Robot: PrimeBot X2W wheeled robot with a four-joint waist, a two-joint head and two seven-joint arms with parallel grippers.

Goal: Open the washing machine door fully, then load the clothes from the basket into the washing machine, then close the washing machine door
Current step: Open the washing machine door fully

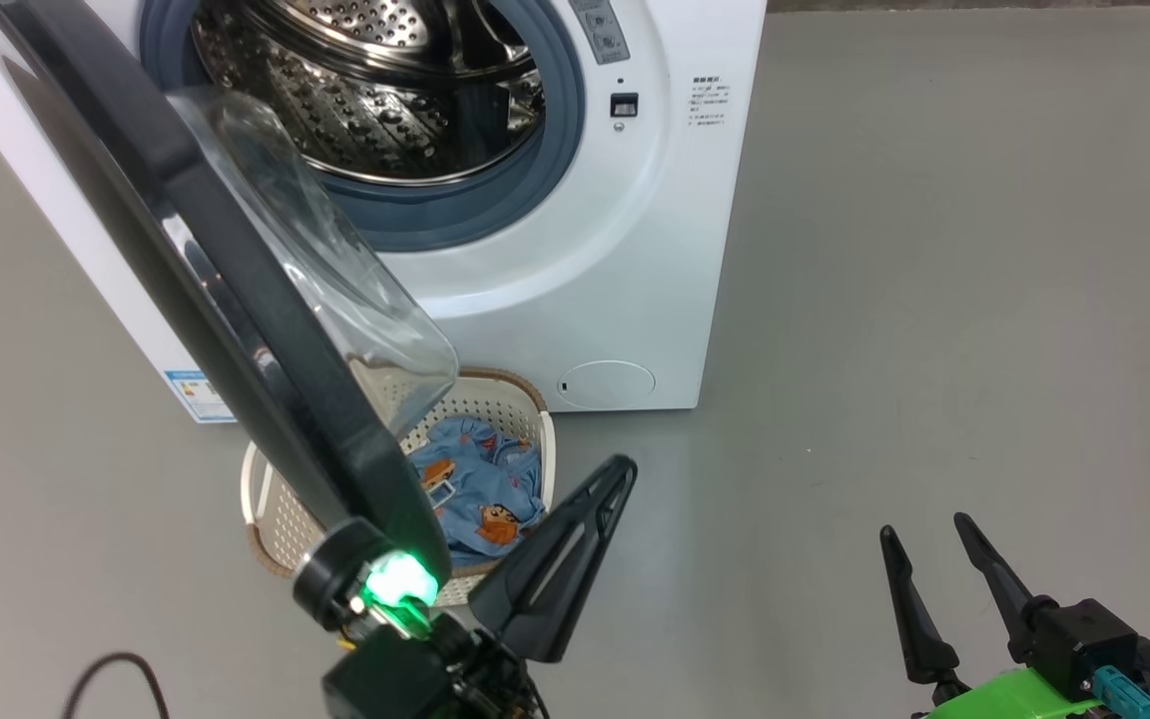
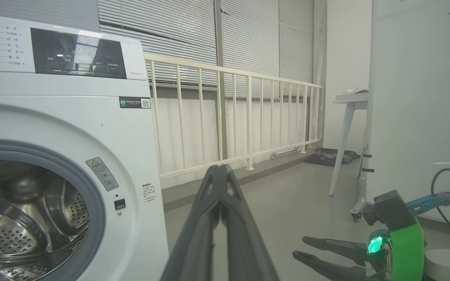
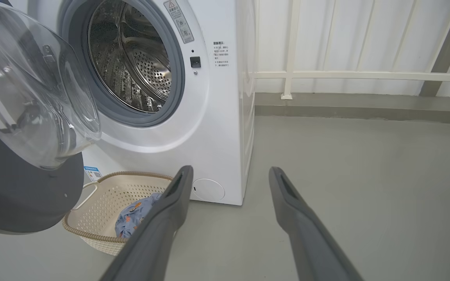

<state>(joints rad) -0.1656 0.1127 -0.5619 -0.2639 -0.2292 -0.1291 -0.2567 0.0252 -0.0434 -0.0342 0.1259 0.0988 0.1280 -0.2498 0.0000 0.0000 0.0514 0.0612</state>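
basket (image 1: pixel 276 519) half hidden behind the washing machine door (image 1: pixel 226 290), drum (image 1: pixel 375 100) cut by top edge, blue label (image 1: pixel 198 394) unreadable

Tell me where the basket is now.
In the head view the basket stands on the floor at lower centre, before the washing machine, partly under the open washing machine door, holding the clothes.

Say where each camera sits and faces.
Head view: high up, looking down at the washing machine, its open door and the basket; left gripper and right gripper at the bottom.
Left wrist view: low, facing the machine front and a railing; left gripper shut at centre, right gripper at lower right.
Right wrist view: low, facing the drum; right gripper open.
Head and right wrist views share the basket of clothes.
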